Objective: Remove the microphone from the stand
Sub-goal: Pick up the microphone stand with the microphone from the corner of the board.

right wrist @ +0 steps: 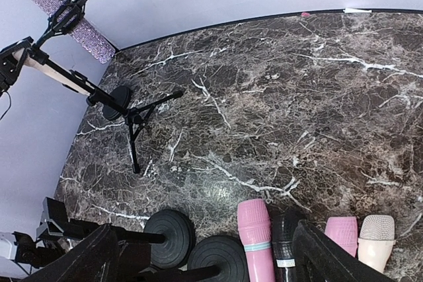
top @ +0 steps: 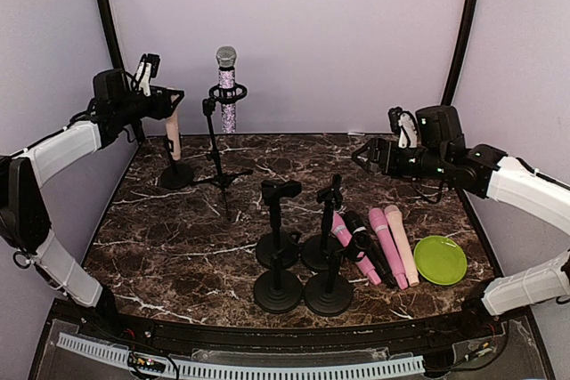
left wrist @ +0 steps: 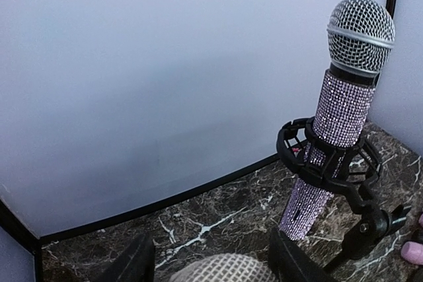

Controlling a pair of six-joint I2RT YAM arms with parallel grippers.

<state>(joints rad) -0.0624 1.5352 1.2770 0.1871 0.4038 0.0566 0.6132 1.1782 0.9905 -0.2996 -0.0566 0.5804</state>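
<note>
A peach microphone (top: 172,135) stands upright in a round-based stand (top: 175,175) at the back left. My left gripper (top: 166,101) sits over its top, open, with the grey mesh head (left wrist: 225,270) between the fingers (left wrist: 135,262) and a gap on each side. A glittery purple microphone (top: 228,86) stands in the shock mount of a tripod stand (top: 216,153) just right of it, and also shows in the left wrist view (left wrist: 340,107). My right gripper (top: 363,156) is open and empty, held above the table's right side.
Several empty black round-based stands (top: 278,291) stand at the front middle. Pink, black and peach microphones (top: 387,238) lie beside them, with a green plate (top: 440,259) to the right. The walls are close behind the back stands.
</note>
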